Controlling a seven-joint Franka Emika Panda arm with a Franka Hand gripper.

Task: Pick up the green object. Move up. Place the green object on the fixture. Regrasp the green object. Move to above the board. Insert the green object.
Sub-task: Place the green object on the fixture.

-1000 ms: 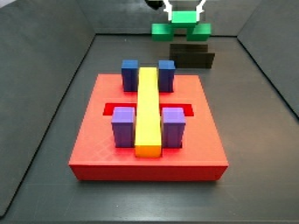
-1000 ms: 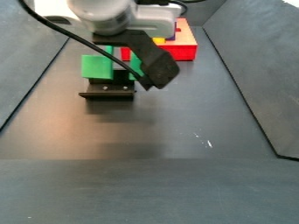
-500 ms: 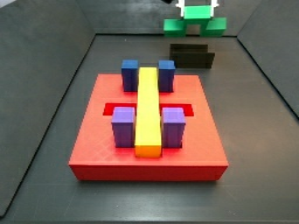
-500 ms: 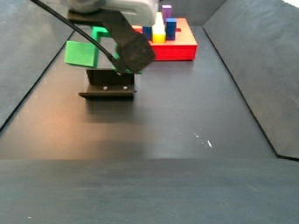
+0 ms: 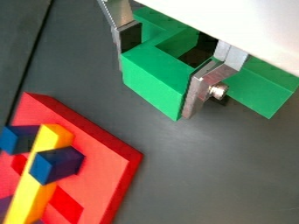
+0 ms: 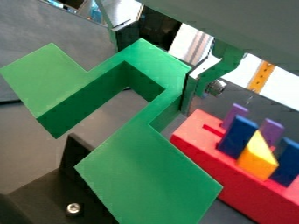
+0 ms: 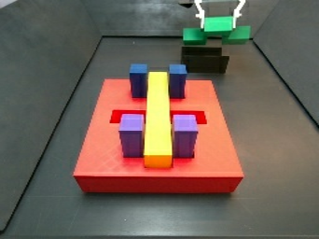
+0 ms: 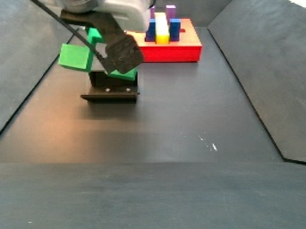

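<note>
My gripper (image 5: 160, 77) is shut on the green object (image 5: 158, 79), a bright green U-shaped piece, with a silver finger on each side of its raised middle part. It also shows in a wrist view (image 6: 117, 118) with its notch open. In a side view the gripper (image 7: 219, 19) holds the green object (image 7: 214, 35) in the air just above and behind the dark fixture (image 7: 206, 62). In a side view the green object (image 8: 77, 56) hangs above the fixture (image 8: 110, 89). The red board (image 7: 156, 154) carries a yellow bar, blue blocks and purple blocks.
The board shows in both wrist views (image 5: 82, 179) (image 6: 222, 162) and at the far end in a side view (image 8: 180, 52). Dark walls rise along both sides of the black floor (image 8: 180, 134). A corner of the fixture shows in a wrist view (image 6: 52, 197).
The gripper has lifted the green object and carried it sideways. It has since kept about the same height, still holding the piece in the air.
</note>
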